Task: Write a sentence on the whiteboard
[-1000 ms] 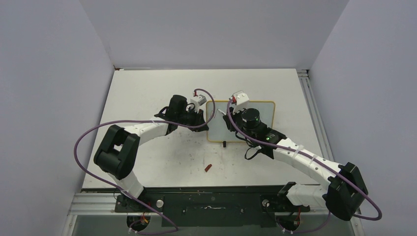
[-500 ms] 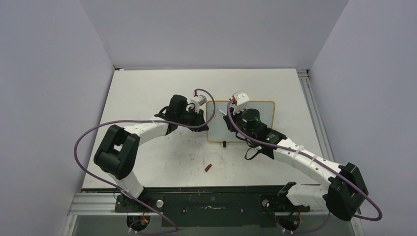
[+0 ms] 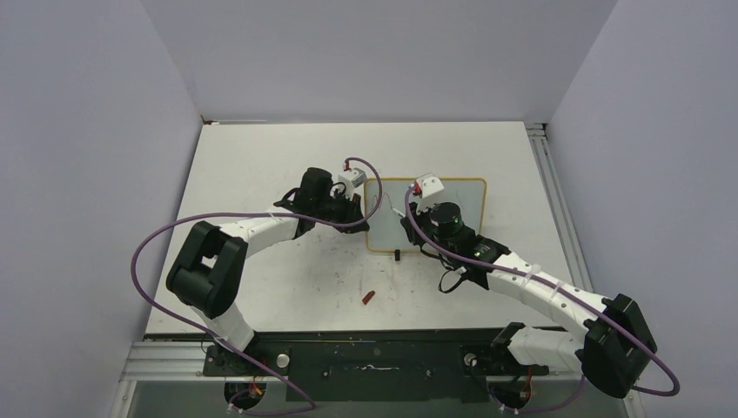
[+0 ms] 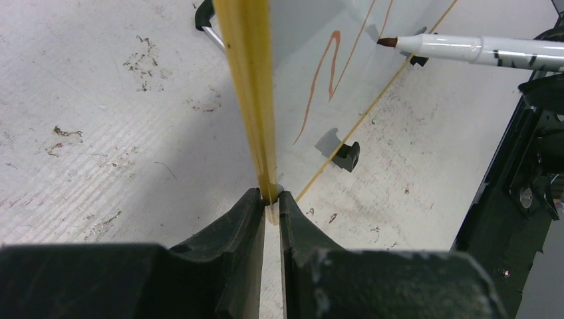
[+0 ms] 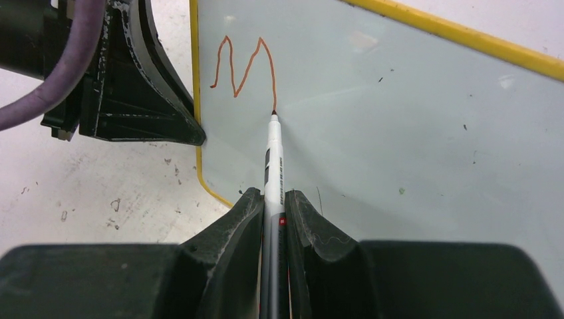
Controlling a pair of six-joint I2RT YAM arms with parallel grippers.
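now the right gripper [image 5: 274, 199] clenches a marker [image 5: 273, 149], tip ending the sentence [image 5: 243, 66] (one orange "m") on the whiteboard [image 5: 399, 133]; left gripper [image 4: 269, 198], at its 9 o'clock, pinches the frame [image 4: 249, 80].

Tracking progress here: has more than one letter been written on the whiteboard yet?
No, the right wrist view shows only a single orange M on the whiteboard, with the marker tip at its last stroke's end.

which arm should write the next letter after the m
Right. The right gripper is shut on the marker, whose tip sits at the end of the M on the whiteboard. The left gripper is shut on the frame, probably steadying the board.
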